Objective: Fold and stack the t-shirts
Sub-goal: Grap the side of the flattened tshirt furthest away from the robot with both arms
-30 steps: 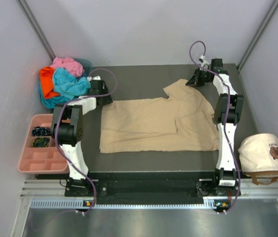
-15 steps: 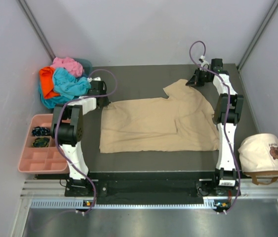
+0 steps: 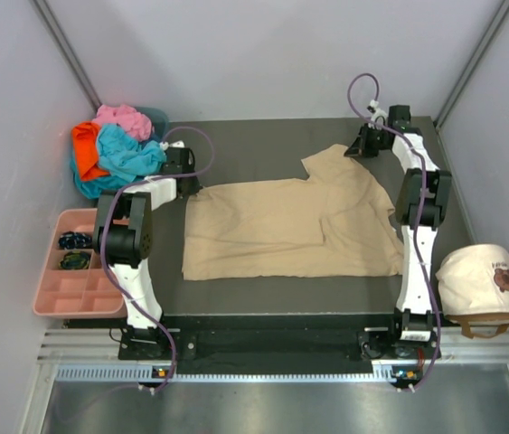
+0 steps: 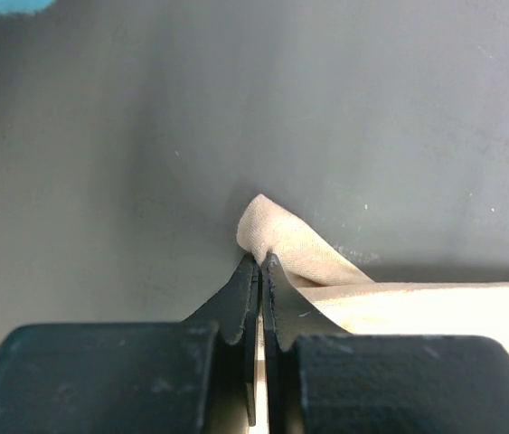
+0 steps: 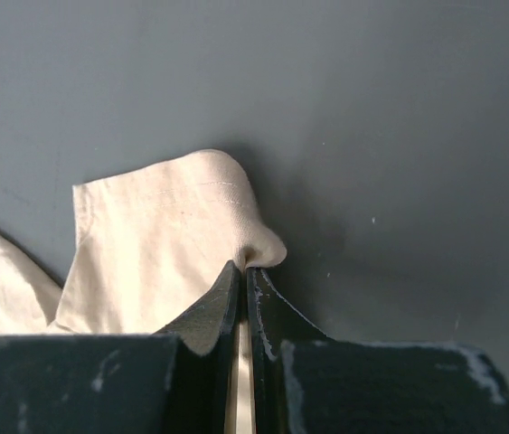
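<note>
My left pincer (image 4: 260, 262) just shut on the tan t-shirt (image 3: 281, 226) at ten o'clock. Right pincer (image 5: 242, 271) stays clamped on its sleeve (image 5: 164, 235); folding may start.

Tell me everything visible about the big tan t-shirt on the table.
The large tan cotton-looking short-sleeved t-shirt lies spread mostly flat on the dark grey table, with an overlapping layer on its right side. The shut left gripper pinches its far left corner, and the shut right gripper pinches a lifted flap at its far right.

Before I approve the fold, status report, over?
Left jaws shut on tan t-shirt corner. Right jaws shut on its far edge. Shirt spread out. Nothing blocking.
</note>
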